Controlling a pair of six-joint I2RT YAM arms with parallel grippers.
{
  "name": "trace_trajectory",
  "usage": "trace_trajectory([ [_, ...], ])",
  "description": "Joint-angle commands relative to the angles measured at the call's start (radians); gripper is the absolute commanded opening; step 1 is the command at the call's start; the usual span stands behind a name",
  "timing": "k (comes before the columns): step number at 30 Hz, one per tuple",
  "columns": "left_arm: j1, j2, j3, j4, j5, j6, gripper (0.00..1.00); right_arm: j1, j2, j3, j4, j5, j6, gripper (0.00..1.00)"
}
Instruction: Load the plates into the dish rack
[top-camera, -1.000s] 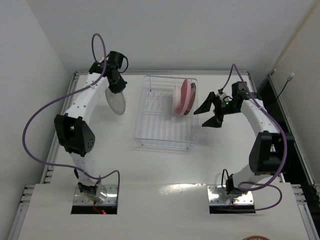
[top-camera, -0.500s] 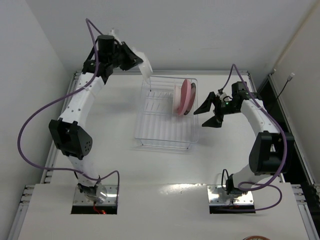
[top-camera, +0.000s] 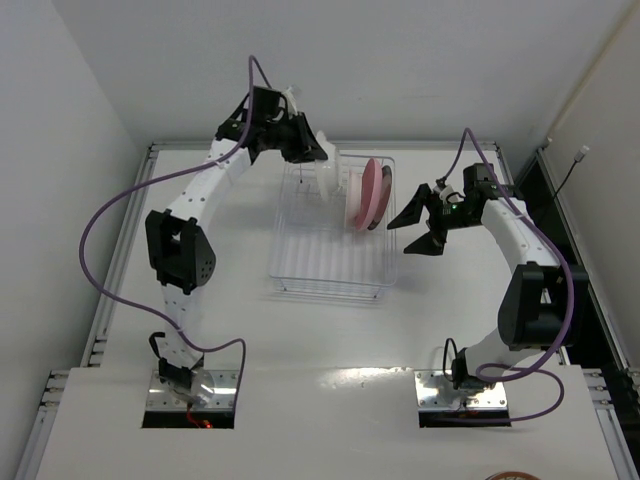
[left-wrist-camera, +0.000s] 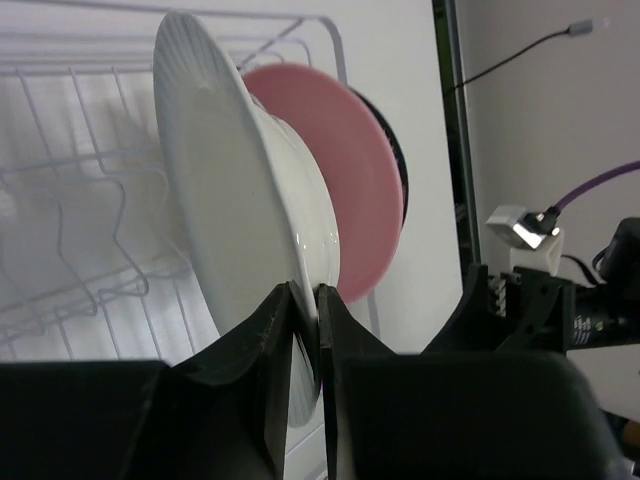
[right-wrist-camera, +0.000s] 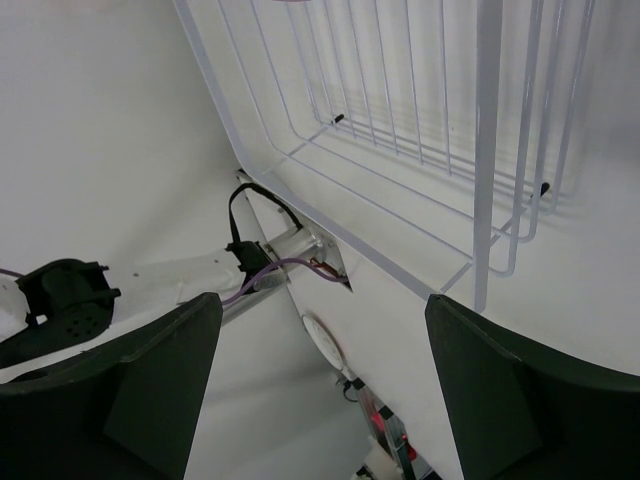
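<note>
The left gripper (left-wrist-camera: 305, 305) has its two black fingers (left-wrist-camera: 262, 345) drawn narrow, pinching the upper rim of a pale plate (left-wrist-camera: 230, 200) between them. The plate is held on edge, nearly upright, and leans a little. In the wrist view its ribbed border and smooth whitish face fill the middle of the picture.

Just beyond it stand a white plate and then the pink plate (left-wrist-camera: 345, 190), also on edge, with a dark-rimmed plate (left-wrist-camera: 400, 180) close behind that one. The pale plate and the white plate overlap in this view, and whether they touch cannot be told. Whether the pale plate's edge rests on the wires is also unclear.

From above, the held plate hangs over the far end of the dish rack (top-camera: 330, 290), just left of the white plate, which stands toward the rack's far right corner. The rack sits on the table (top-camera: 240, 330) at the middle of its far edge. The left arm rises from its base at the near left corner and bends across to the rack's far end, with a purple cable (top-camera: 100, 225) looping beside it.

The right gripper (top-camera: 400, 238) stands with its fingers spread wide and nothing between them. It hovers just off the rack's right edge, level with the pink plate and apart from it. Its wrist view looks between the spread fingers at the rack's wire wall and floor.
</note>
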Motion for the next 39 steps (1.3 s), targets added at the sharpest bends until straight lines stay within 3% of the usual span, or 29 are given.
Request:
trace_trajectory([
  [1,-0.025,-0.049,0.057,-0.022,0.023,0.067,0.00,-0.003,-0.006,-0.002,0.027,-0.024,0.001,0.81],
  [21,-0.072,0.014,0.048,-0.206,-0.225,0.147,0.00,-0.003,-0.006,-0.011,0.027,-0.024,0.001,0.81],
  [28,-0.091,0.034,0.033,-0.206,-0.345,0.058,0.00,-0.003,-0.015,-0.011,0.027,-0.024,0.001,0.81],
  [39,-0.091,-0.035,-0.044,-0.066,-0.536,-0.133,0.00,-0.003,-0.015,-0.011,0.027,-0.024,0.001,0.81],
])
